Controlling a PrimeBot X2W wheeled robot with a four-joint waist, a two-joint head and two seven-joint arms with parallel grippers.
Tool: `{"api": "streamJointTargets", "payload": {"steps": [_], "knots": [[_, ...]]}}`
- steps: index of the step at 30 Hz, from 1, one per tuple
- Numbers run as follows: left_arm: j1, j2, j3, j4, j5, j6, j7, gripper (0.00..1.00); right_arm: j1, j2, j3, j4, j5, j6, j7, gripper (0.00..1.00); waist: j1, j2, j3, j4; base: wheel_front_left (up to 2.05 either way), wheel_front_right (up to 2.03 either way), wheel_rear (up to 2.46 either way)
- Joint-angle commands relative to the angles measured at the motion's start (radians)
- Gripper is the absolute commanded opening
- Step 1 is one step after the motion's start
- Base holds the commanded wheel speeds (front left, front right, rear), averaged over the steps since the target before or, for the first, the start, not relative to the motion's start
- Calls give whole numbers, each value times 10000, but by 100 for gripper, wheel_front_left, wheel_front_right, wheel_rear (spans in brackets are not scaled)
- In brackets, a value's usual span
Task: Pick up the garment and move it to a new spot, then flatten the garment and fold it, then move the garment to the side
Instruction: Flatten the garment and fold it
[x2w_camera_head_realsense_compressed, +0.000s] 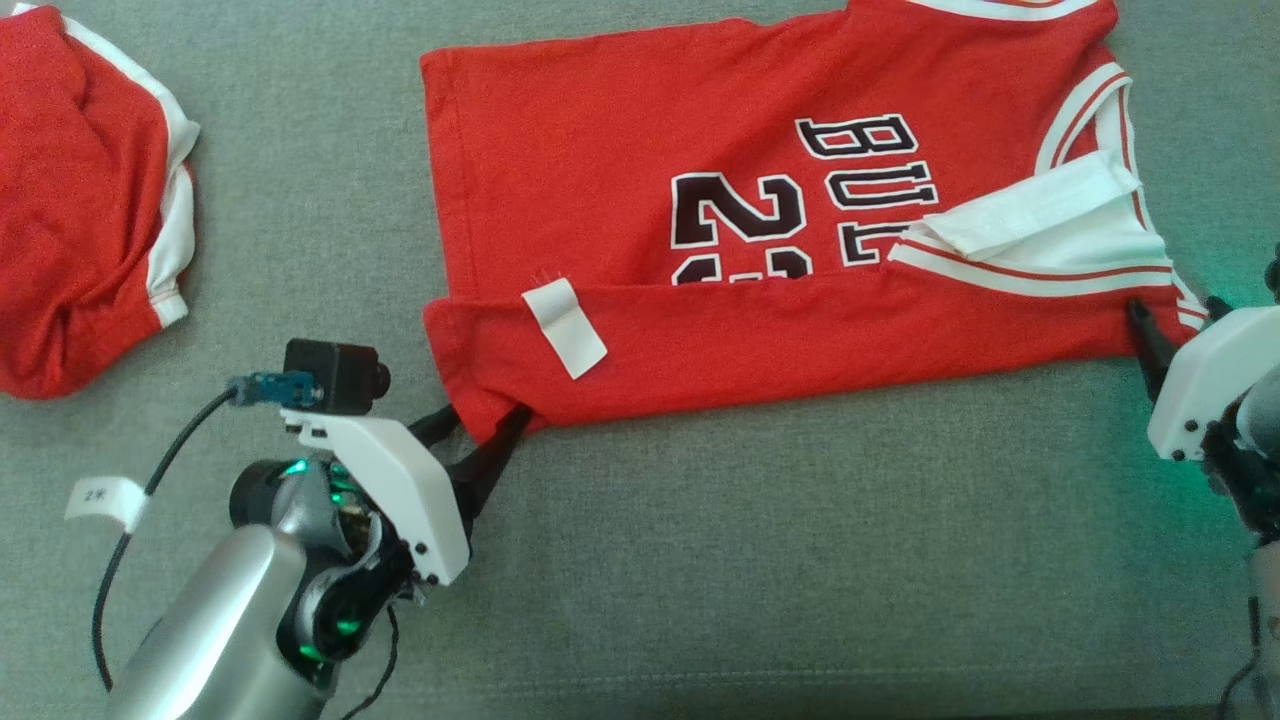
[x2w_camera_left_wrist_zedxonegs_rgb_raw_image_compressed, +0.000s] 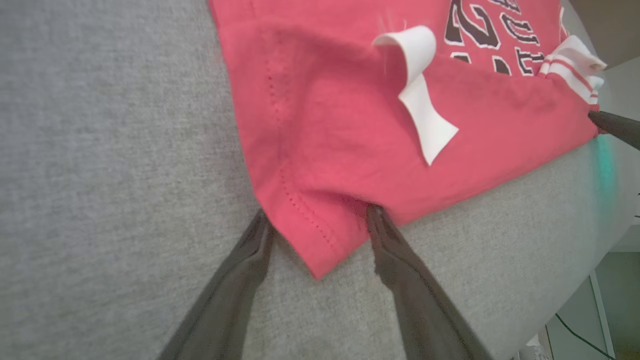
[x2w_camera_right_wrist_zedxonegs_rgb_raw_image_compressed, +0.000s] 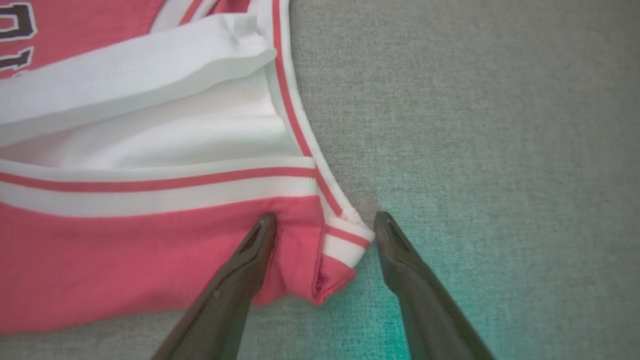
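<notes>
Grey fabric surface (x2w_camera_head_realsense_compressed: 800, 550), jersey (x2w_camera_head_realsense_compressed: 640, 170) lying half-folded at centre | my left end effector (x2w_camera_left_wrist_zedxonegs_rgb_raw_image_compressed: 319, 214) spread astride its hem corner, right end effector (x2w_camera_right_wrist_zedxonegs_rgb_raw_image_compressed: 325, 219) spread astride its shoulder corner | risk: I pinch one layer only, and the fold slips or skews.

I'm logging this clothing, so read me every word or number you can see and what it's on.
"BUL": black letters on the red jersey; the rest is under the fold.
"2": large number on the jersey; the next digit is mostly hidden.
Unreadable: the white cable tag begins "2", rest blurred.
No text: the white label on the jersey.
</notes>
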Motion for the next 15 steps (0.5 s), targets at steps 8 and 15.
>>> {"api": "streamJointTargets", "payload": {"steps": [8, 15], "knots": [[-289, 379, 58, 195, -499, -573, 610, 0, 143, -287, 596, -394, 1074, -7, 561, 0, 0, 0, -247, -78, 0, 0, 0], [159, 1341, 425, -878, -1142, -804, 1361, 0, 818, -1135, 352, -1633, 2161, -7, 1388, 0, 0, 0, -788, -52, 0, 0, 0]]}}
